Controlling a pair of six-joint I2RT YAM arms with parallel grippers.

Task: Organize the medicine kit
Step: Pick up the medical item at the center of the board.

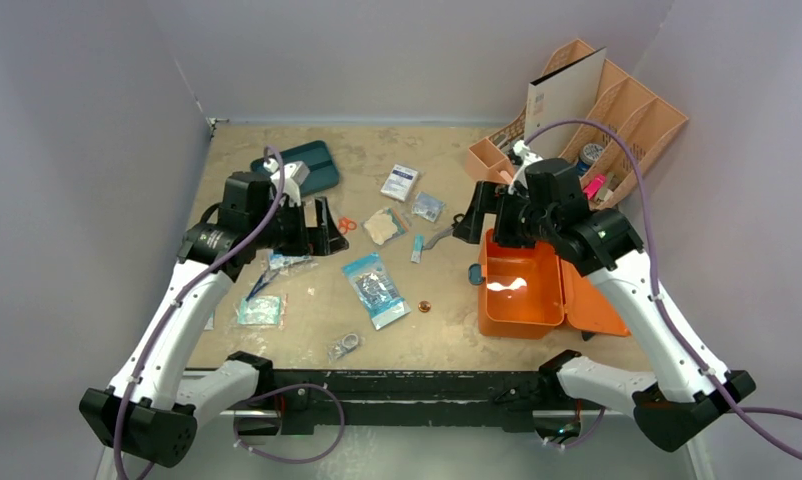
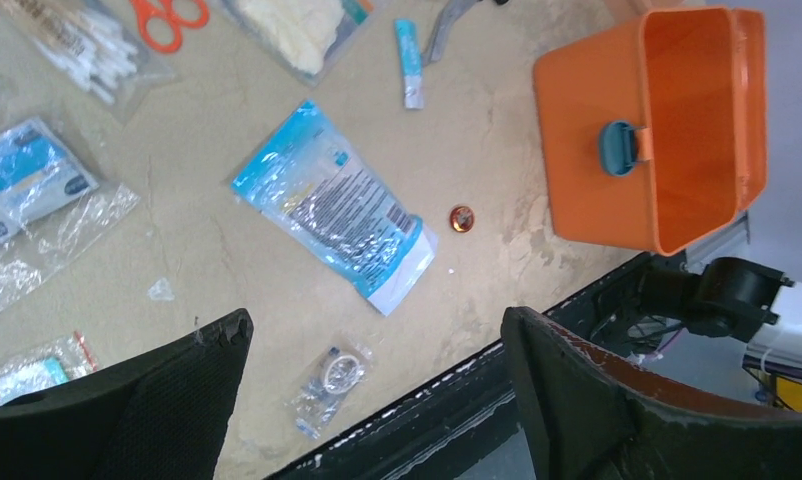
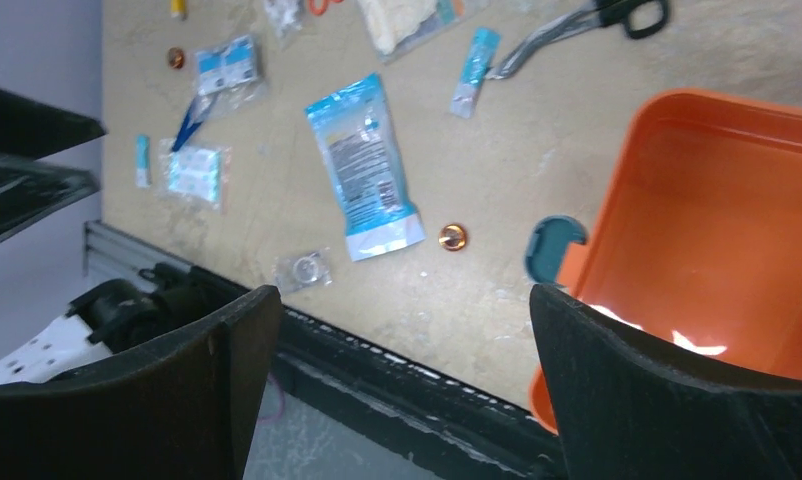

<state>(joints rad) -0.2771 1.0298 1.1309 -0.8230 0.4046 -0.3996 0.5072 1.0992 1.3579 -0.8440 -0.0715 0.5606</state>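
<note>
The medicine kit [image 1: 522, 290] sits on the right half of the surface [image 1: 447, 330]. Its lid is laid open to the right and its tray appears empty. Its long axis appears to run from the near edge to the far edge. The right claw [image 1: 477, 222] hangs released, jaws wide and holding nothing, above the kit's far-left corner. The kit lies just below it and toward the near edge, so the right arm is the nearer one. The left claw [image 1: 322, 228], likewise released and holding nothing, is well apart to the left. Between the claws lie loose supplies, including a blue-and-white pouch [image 1: 375, 288]. The next pick probably falls there.
</note>
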